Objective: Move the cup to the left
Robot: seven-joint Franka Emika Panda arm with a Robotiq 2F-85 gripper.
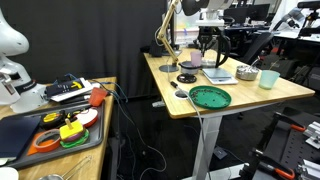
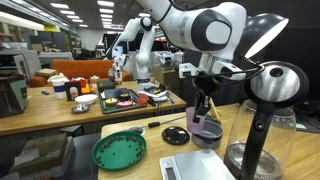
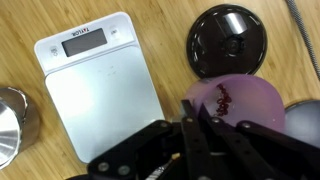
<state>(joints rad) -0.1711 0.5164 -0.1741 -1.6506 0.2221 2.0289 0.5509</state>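
The cup [image 3: 243, 100] is a pale pink-lilac tumbler with a few small dark red beads inside, seen just right of the fingertips in the wrist view. My gripper [image 3: 192, 106] has its two black fingers close together, pinching the cup's rim wall. In an exterior view the gripper [image 2: 201, 113] hangs straight down over the cup [image 2: 208, 128] near the table's middle. The cup is held up clear of the wood. In an exterior view the gripper [image 1: 207, 44] is at the table's far side; the cup is small but can be made out there.
A silver kitchen scale [image 3: 100, 85] lies left of the cup, and a black round lid [image 3: 230, 40] lies beyond it. A steel cup [image 3: 10, 120] is at the far left. A green plate [image 2: 120, 150], a mint-green cup [image 1: 268, 78] and a desk lamp [image 2: 252, 34] share the table.
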